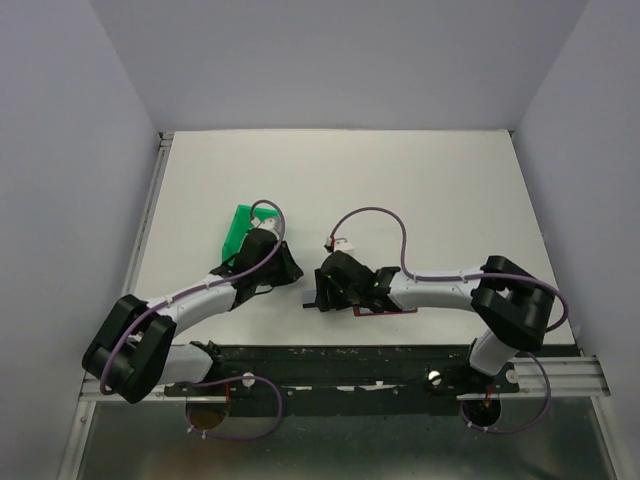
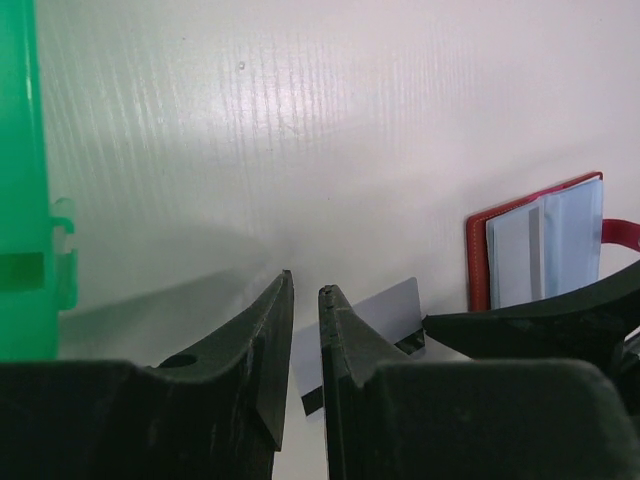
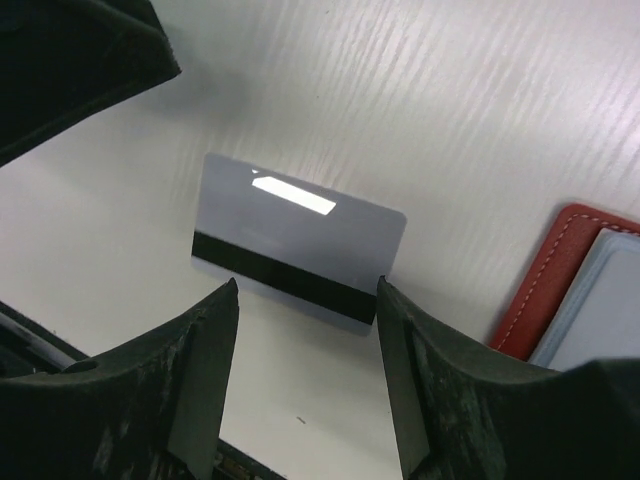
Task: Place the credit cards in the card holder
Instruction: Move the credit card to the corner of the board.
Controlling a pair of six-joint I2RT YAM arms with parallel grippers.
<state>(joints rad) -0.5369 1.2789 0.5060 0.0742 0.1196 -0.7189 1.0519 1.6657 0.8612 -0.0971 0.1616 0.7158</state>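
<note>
Your one visible credit card [image 3: 300,250] lies flat on the tabletop [image 1: 400,190], close to the near edge and about midway along it. It is pale grey with a glare patch on its face, and its dark stripe runs along the edge nearest the right wrist camera.

Just to its right, apart from it, you have the card holder [image 2: 478,260]. It lies open, dark red at the border and light blue inside, also by the near edge and partly under the right arm's wrist in the top view.

Your right gripper [image 3: 307,290] stands wide open, one finger at each end of the striped edge. Whether the fingers touch the card, you cannot tell from these views.

Your left gripper [image 2: 306,283] sits just left of the card, with its fingers drawn to a narrow slit and nothing seen between them. Through and beside that slit you can see the card on the surface beyond.

The green tray [image 1: 238,230] stands farther out, left of centre, beside the left arm's wrist.
</note>
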